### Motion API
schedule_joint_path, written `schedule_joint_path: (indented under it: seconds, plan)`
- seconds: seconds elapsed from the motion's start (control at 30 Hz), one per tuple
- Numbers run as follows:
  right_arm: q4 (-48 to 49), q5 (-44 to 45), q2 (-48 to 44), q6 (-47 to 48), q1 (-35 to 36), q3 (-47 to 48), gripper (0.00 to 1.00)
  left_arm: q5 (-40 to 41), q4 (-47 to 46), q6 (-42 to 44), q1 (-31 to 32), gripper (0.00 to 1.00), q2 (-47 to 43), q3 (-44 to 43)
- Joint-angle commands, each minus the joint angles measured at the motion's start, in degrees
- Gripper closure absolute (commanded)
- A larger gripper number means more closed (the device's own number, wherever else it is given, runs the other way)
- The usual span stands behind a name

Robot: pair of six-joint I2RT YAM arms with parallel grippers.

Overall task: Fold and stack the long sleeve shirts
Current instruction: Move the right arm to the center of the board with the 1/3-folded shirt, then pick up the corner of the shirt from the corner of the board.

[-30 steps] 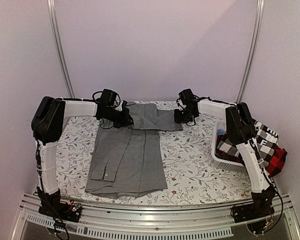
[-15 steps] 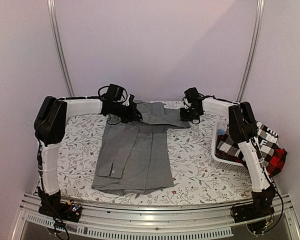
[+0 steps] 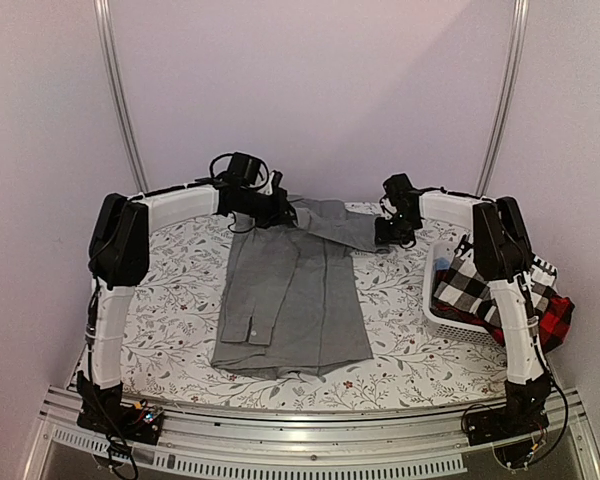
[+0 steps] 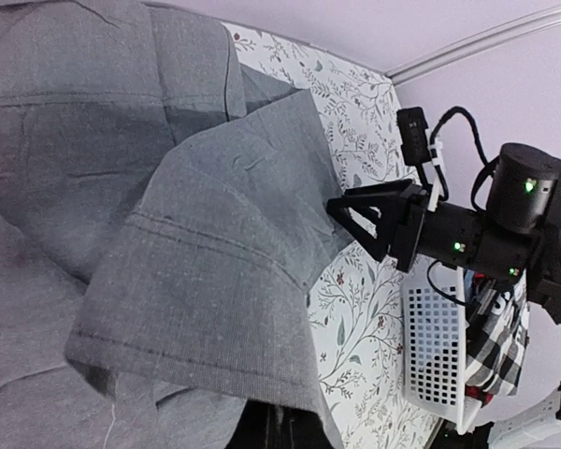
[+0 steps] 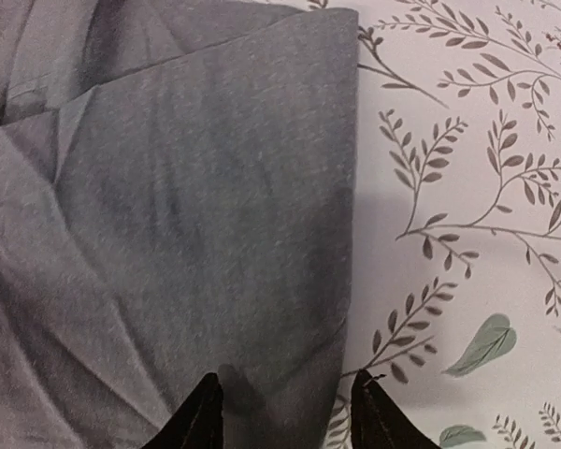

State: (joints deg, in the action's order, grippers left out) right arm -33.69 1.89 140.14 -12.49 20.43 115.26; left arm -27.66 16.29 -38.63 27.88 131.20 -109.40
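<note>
Though left gripper point(image 3: 280, 212) was clamped on grey shirt point(image 3: 290, 295), right gripper point(image 5: 288, 398), nearer the basket point(image 3: 442, 318), sat half-open w/ shirt's folded edge btwn jaws, long axis alongside basket.

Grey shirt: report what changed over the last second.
The plain grey collared cloth shirt slid rightward across the floral table, dragged by both arms. The left gripper stays shut on its far edge; the right gripper now stands open over the cloth. The white basket of checked shirts stayed put.
</note>
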Motion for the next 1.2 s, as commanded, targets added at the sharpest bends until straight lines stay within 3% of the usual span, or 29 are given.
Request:
schedule_joint_path:
  seconds: [0.0, 0.2, 0.47, 1.17]
  plan:
    - [0.4, -0.2, -12.4, -1.0, 3.2, -6.8, 0.50, 0.5, 5.1, 6.1, -1.5, 1.00, -1.0, -4.4]
    - [2.9, -1.0, -25.6, -5.0, 8.9, -22.7, 0.50, 2.3, 8.9, 10.7, -3.1, 1.00, -3.5, -6.6]
    - [4.0, -0.3, -36.7, -14.5, 20.8, -42.5, 0.64, 2.3, 9.8, 13.0, -5.2, 1.00, -6.3, -7.6]
    - [-0.2, -1.3, -45.3, -33.6, 36.2, -61.0, 0.73, 1.8, 10.2, 13.8, -6.0, 1.00, -6.5, -8.5]
